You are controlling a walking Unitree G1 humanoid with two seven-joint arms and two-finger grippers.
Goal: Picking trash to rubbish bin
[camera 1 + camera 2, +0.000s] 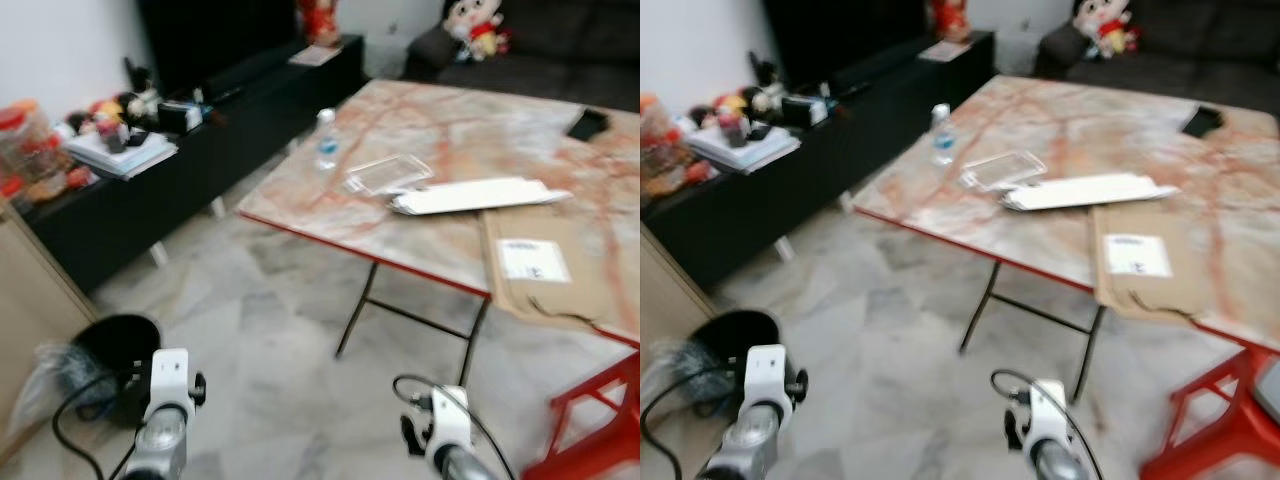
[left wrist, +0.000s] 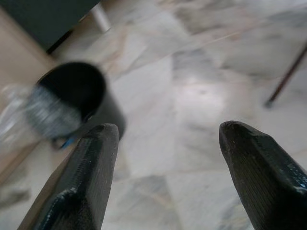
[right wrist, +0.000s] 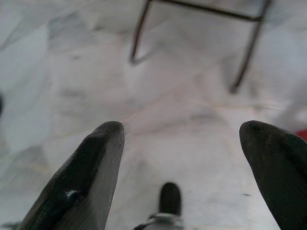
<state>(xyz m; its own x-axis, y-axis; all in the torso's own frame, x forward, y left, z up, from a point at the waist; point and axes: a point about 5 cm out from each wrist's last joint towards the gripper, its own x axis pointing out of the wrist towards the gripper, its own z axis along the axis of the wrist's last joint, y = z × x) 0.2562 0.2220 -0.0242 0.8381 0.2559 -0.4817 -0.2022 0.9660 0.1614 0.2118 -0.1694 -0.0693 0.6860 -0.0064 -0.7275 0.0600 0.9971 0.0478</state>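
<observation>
Nothing collected yet: both grippers hang wide open and empty over the floor.
Left gripper (image 2: 165, 143) faces the black bin (image 1: 122, 345); right gripper (image 3: 180, 153) idle; bottle (image 1: 326, 140) and wrapper (image 1: 388, 173) remain on the table (image 1: 460, 120).

No text can be read anywhere in these pictures. A white printed label (image 1: 533, 260) sits on the flat brown cardboard sheet (image 1: 560, 290) that lies on the marble-patterned table (image 1: 470, 130), but its print is too small and blurred to make out. The clear plastic bottle (image 1: 325, 140) near the table's far left edge carries a band whose lettering cannot be told either. The items on the black cabinet (image 1: 150, 190) left of the table are too blurred to read.
</observation>
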